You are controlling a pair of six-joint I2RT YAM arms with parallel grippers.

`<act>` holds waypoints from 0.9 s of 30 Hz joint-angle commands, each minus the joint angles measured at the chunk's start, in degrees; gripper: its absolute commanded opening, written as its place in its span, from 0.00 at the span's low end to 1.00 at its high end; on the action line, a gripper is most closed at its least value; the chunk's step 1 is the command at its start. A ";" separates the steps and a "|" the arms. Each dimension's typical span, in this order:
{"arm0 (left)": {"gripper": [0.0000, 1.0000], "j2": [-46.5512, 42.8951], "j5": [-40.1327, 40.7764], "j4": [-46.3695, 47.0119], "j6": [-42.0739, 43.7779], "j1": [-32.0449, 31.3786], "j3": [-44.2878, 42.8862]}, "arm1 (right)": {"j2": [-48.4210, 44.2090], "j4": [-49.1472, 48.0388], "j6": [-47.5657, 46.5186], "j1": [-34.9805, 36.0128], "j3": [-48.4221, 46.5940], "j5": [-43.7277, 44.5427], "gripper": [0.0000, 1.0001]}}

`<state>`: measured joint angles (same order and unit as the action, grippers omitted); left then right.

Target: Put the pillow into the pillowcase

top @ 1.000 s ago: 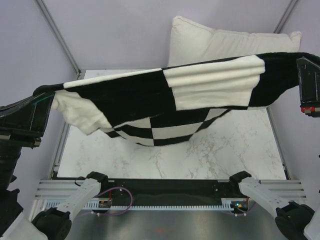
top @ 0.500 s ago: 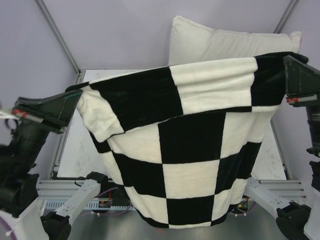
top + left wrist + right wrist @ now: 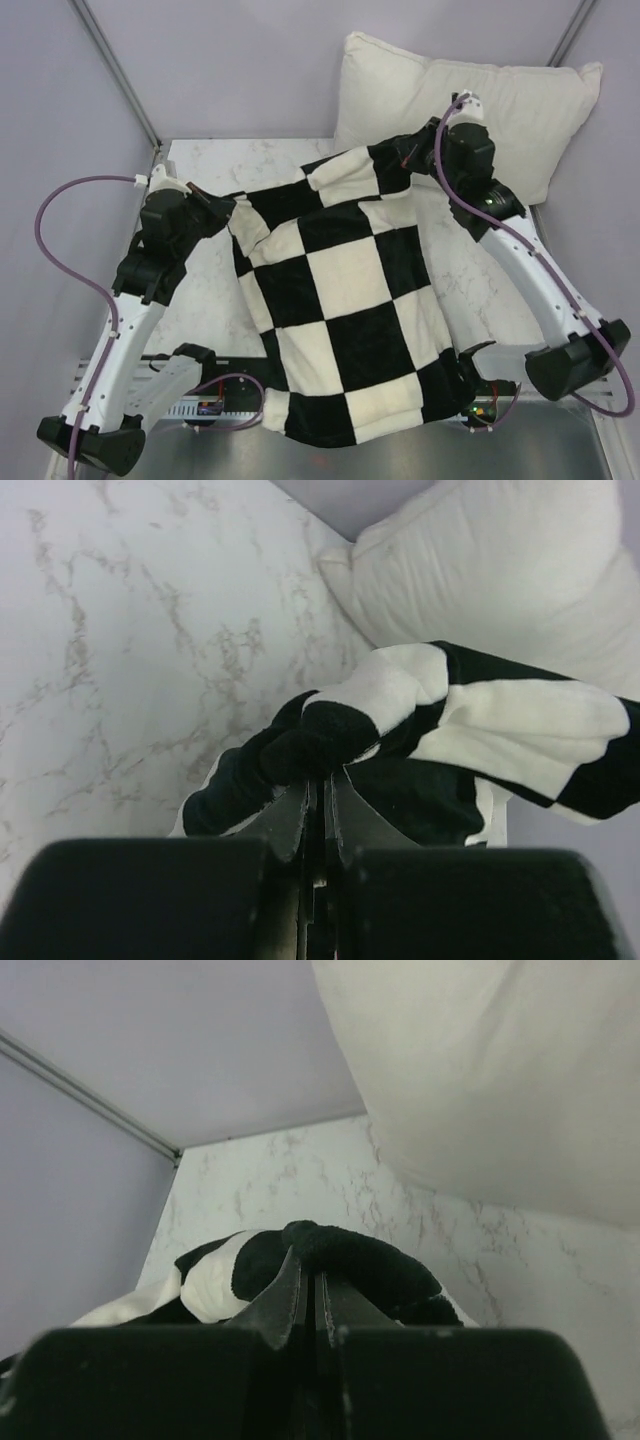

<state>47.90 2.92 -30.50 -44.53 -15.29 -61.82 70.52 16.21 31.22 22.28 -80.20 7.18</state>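
Observation:
The black-and-white checkered pillowcase (image 3: 340,300) hangs from both grippers over the marble table (image 3: 215,160), its near end hanging over the front edge. My left gripper (image 3: 228,208) is shut on the case's far left corner; in the left wrist view the left gripper (image 3: 320,775) pinches a black fold of the pillowcase (image 3: 500,730). My right gripper (image 3: 405,150) is shut on the far right corner; in the right wrist view the right gripper (image 3: 312,1270) bites a black roll of the pillowcase (image 3: 360,1255). The pillow is at the back of the table.
A large puffy white pillow (image 3: 470,110) leans against the back wall behind the right gripper; the same pillow (image 3: 500,570) shows in the left wrist view and fills the upper right as pillow (image 3: 500,1080) in the right wrist view. Purple cables loop beside both arms.
The pillowcase was held high and stretched between the grippers; both arms have come down and inward, and the case now hangs over the table with its near end draped over the front.

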 commanded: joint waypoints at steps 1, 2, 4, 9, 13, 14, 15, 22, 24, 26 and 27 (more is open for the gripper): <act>0.02 0.09 10.43 7.03 -4.77 1.66 2.13 | 3.99 -15.76 5.68 -0.13 -0.13 -5.50 0.00; 0.02 -0.52 12.88 7.56 -6.08 2.88 3.19 | 6.01 -18.29 6.65 -0.13 -0.30 -7.08 0.00; 0.02 -0.88 15.09 10.09 -6.79 4.73 5.83 | 12.77 -22.09 8.76 0.65 -2.92 -9.46 0.00; 0.02 6.31 15.63 15.65 -5.48 13.70 3.93 | 29.80 -24.28 8.94 3.90 -16.19 -12.27 0.00; 0.05 14.31 12.13 14.94 -4.16 19.94 -4.17 | 40.90 -25.00 8.24 4.08 -32.41 -17.62 0.14; 0.26 15.63 12.11 15.03 -4.16 21.86 -6.01 | 42.40 -24.82 8.24 4.17 -35.08 -17.90 0.28; 0.26 16.95 12.11 15.03 -4.16 22.58 -10.21 | 44.51 -24.04 8.33 4.17 -37.28 -17.82 0.50; 1.00 22.15 8.60 8.00 2.61 24.87 -22.03 | 46.03 -11.82 3.24 4.17 -51.37 -11.49 0.98; 1.00 21.45 8.25 6.95 4.01 24.87 -21.94 | 42.18 -10.41 1.66 4.08 -46.57 -10.52 0.98; 1.00 20.84 8.86 5.55 4.45 24.87 -21.59 | 38.48 -10.15 0.25 4.08 -41.73 -9.74 0.98; 1.00 20.57 8.69 4.50 4.98 24.87 -21.32 | 34.63 -9.79 -1.41 4.00 -37.00 -9.38 0.98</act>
<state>69.23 11.62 -23.49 -43.55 9.30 -82.48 112.55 3.88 34.44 26.33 -123.79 -4.19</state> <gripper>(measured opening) 0.995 0.980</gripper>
